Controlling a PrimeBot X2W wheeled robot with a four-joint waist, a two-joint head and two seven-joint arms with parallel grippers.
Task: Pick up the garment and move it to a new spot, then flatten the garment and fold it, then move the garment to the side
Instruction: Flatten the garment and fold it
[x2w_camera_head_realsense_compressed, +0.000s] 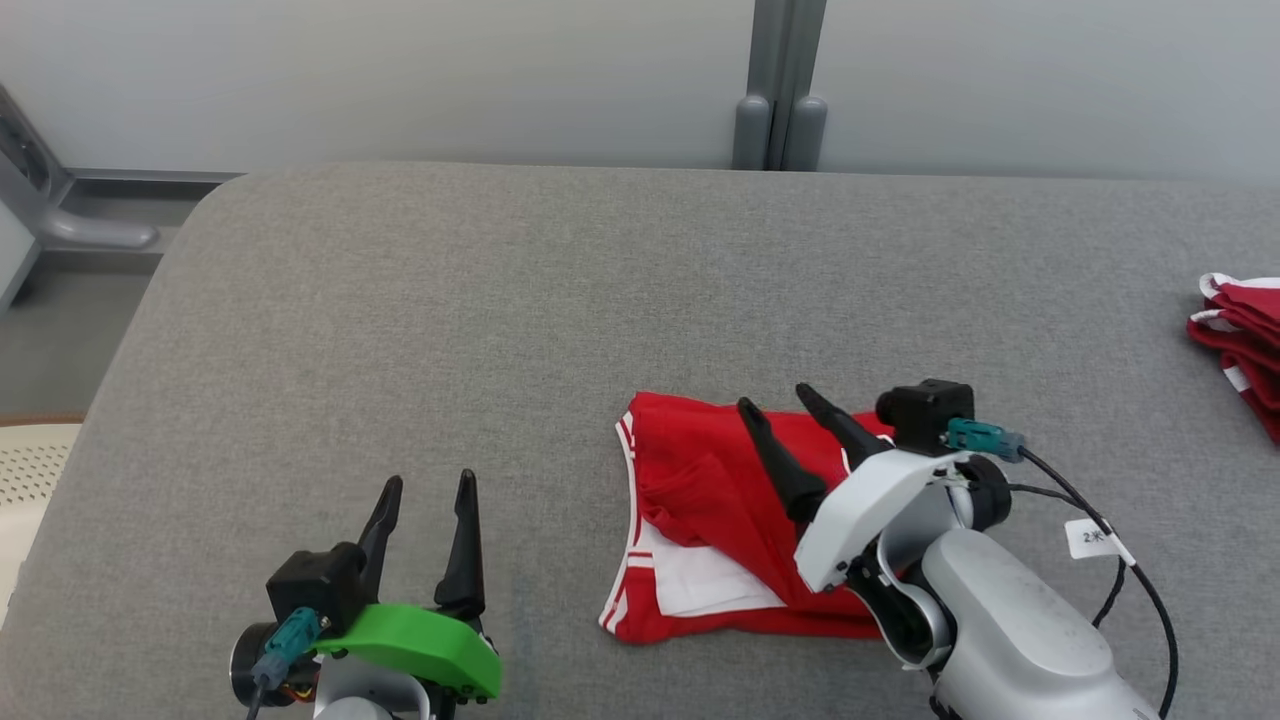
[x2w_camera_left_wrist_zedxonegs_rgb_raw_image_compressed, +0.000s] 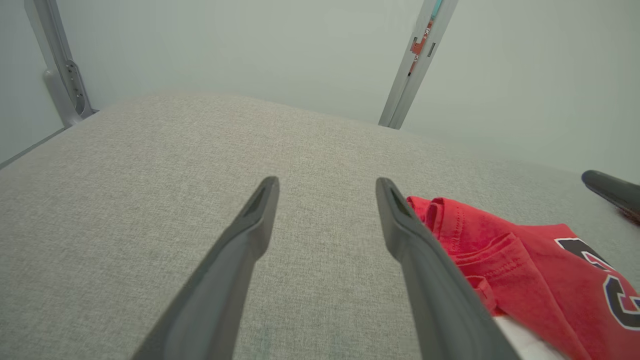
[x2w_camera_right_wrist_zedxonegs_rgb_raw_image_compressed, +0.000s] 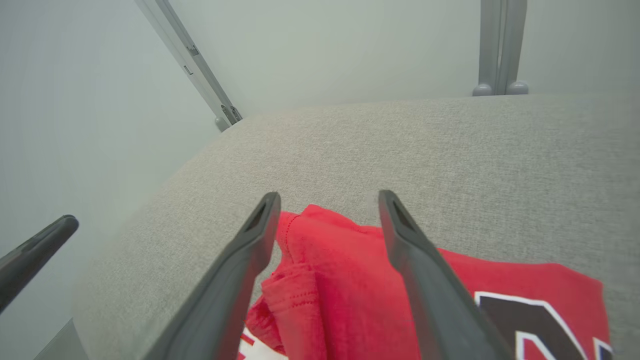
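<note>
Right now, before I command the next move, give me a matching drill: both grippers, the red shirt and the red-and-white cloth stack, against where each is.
1. left gripper
2. right gripper
3. red shirt
4. red-and-white stack

A. at the head view's far right edge
B. open, over the red shirt
C. open, over bare grey surface
D. lying rumpled, front and centre

Pairs: 1-C, 2-B, 3-D, 4-A.

A wide grey fabric-covered table (x2w_camera_head_realsense_compressed: 500, 330) with a rounded corner stands against a plain pale wall (x2w_camera_head_realsense_compressed: 400, 80). A grey metal post (x2w_camera_head_realsense_compressed: 780, 90) rises behind it. Grey floor (x2w_camera_head_realsense_compressed: 70, 330) shows at left.
</note>
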